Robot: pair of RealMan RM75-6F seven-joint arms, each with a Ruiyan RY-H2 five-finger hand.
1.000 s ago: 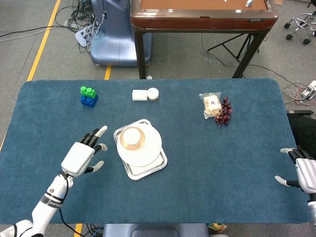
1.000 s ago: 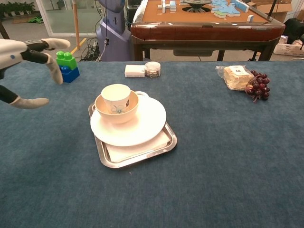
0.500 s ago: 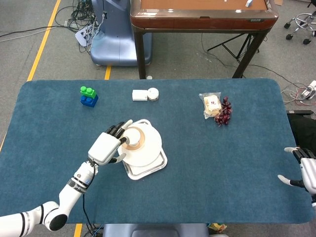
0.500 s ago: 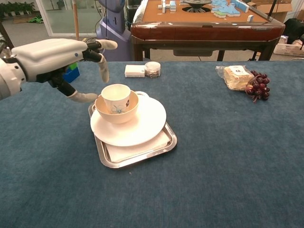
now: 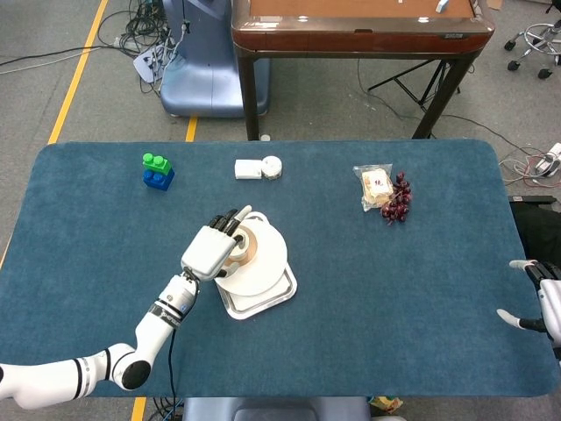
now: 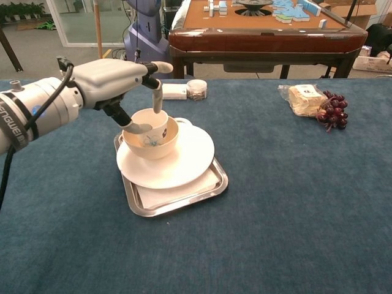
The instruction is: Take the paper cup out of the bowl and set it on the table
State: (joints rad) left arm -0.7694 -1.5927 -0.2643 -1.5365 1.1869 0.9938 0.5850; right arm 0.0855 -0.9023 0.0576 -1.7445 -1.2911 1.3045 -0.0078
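The white paper cup (image 6: 150, 124) stands upright inside a tan bowl (image 6: 150, 147). The bowl sits on a white plate (image 6: 187, 160), and the plate rests on a metal tray (image 6: 195, 195). My left hand (image 6: 115, 76) hovers over the bowl from the left with its fingers apart. Its thumb lies at the cup's near-left wall and a finger (image 6: 157, 101) hangs over the cup's opening. From the head view the left hand (image 5: 214, 249) covers much of the cup (image 5: 252, 246). My right hand (image 5: 542, 301) hovers open at the table's right edge, far from the tray.
A green-and-blue block stack (image 5: 158, 170) sits at the back left. A white box (image 6: 173, 91) and a small round tin (image 6: 196, 89) lie behind the tray. A snack bag (image 6: 304, 98) and dark grapes (image 6: 331, 110) are at the back right. A wooden table stands beyond.
My left hand has swept right from the table's left side to the bowl, and its fingers are now at the cup. The right hand barely moved.
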